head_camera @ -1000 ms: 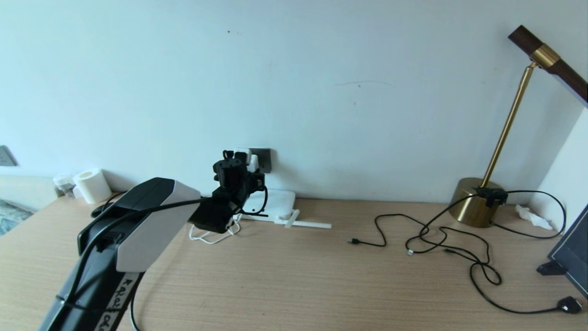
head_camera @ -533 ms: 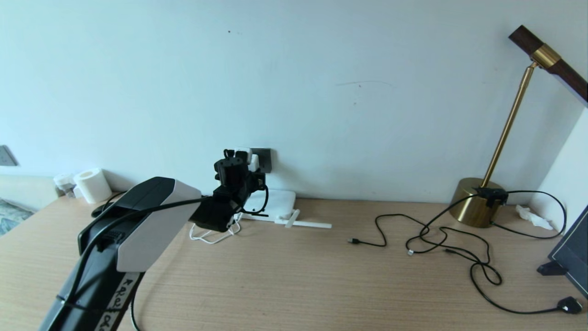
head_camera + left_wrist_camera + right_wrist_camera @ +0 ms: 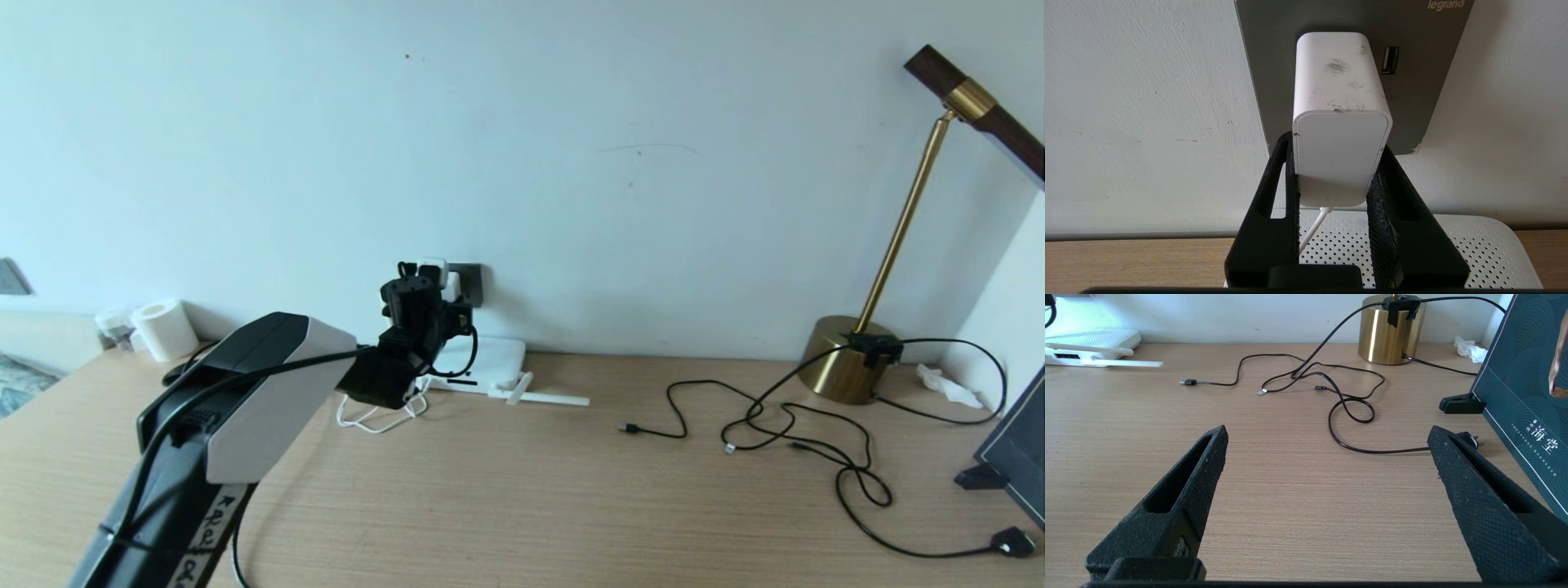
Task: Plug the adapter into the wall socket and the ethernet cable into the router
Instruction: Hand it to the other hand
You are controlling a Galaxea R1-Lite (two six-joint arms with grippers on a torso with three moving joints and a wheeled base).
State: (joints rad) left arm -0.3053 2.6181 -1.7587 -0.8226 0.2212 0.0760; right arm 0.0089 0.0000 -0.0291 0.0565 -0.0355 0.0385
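Left end effector [image 3: 1337, 179] clamps adapter [image 3: 1340, 118], seated against socket [image 3: 1274, 73]. Step: plugging in. Next: press home, release. Right end effector [image 3: 1327, 457] wide open, empty; router [image 3: 1090, 345] at its 10 o'clock.

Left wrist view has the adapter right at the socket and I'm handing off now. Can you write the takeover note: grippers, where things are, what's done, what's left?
Left gripper: shut on the adapter, holding it against the wall socket. It looks pushed in; the pins are hidden, so seating is unconfirmed.
Right gripper: open, empty, low over the desk.
Router: flat on the desk below the socket, the adapter's white cord hanging over it.
Ethernet cable: I cannot pick it out for certain in any view; only thin black cords lie near the lamp.
Done: adapter brought to the socket.
Left: confirm seating, release, plug the ethernet cable into the router.
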